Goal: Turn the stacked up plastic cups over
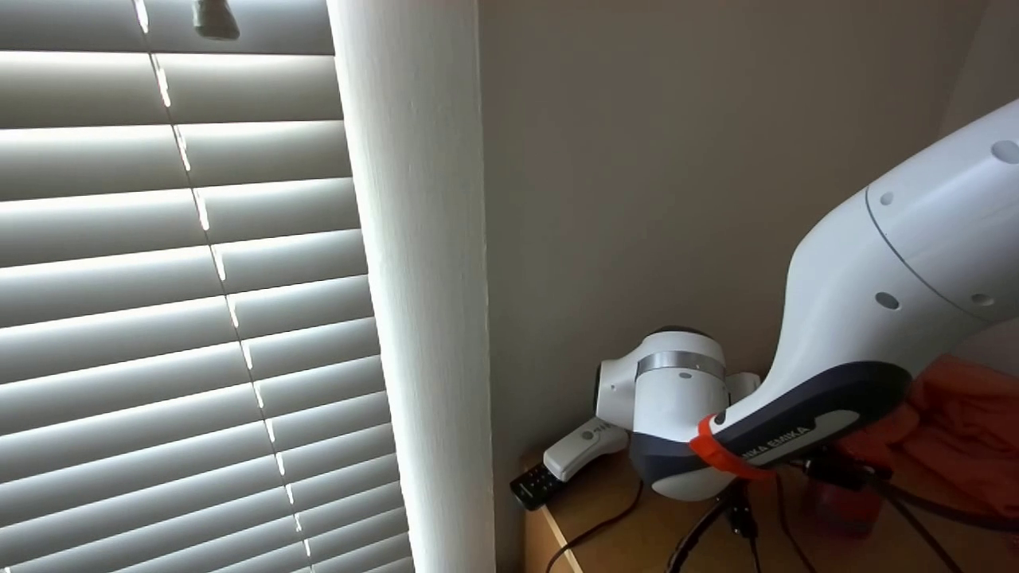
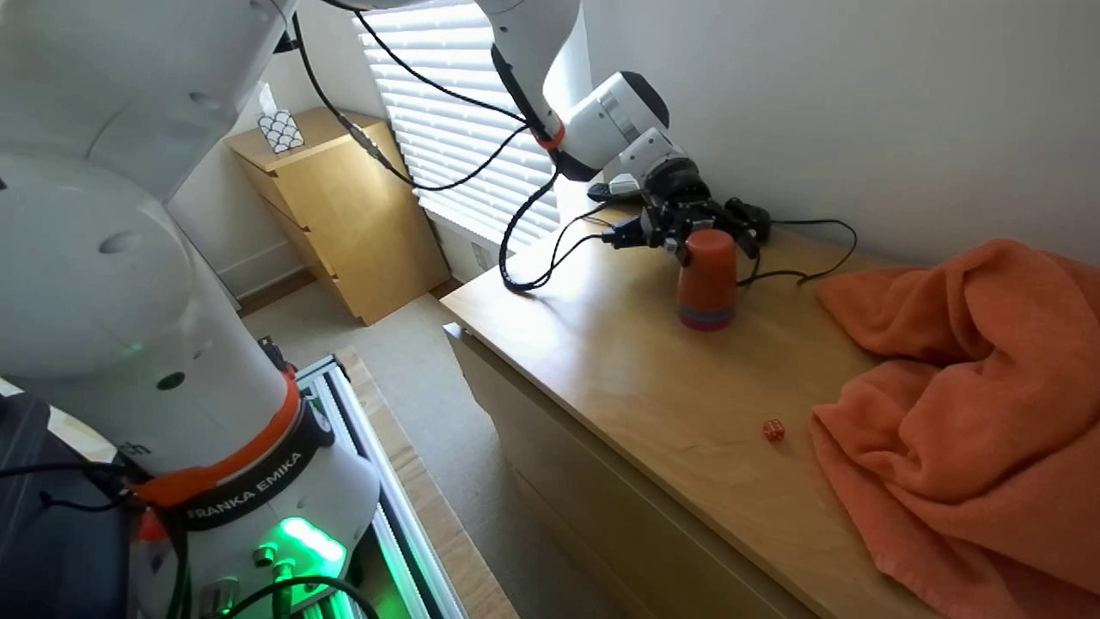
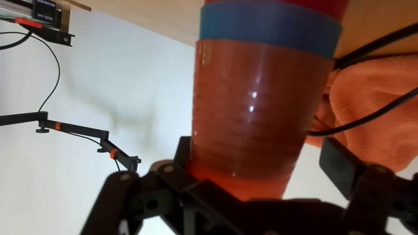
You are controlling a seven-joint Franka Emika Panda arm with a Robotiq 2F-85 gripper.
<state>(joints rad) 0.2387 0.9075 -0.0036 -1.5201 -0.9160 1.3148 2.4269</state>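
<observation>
Standing wide end down on the wooden surface (image 2: 636, 361), apart from the orange cloth (image 2: 962, 430), the stacked cups (image 2: 709, 275) are showing an orange side above blue and red bands. The fingers (image 3: 339, 166) are standing spread to either side of the narrow, upward-pointing base; in the wrist view a gap is showing beside one finger, while the stack is hiding whether the other is touching. The gloss is suggesting light, smooth, slightly springy plastic, hardly fragile. Because the side is tapering upward, a grip near the top is risking a slide off the end; a hold lower on the orange side is looking surer. Nesting is adding another hazard: a weak squeeze is possibly leaving the inner cups behind.
</observation>
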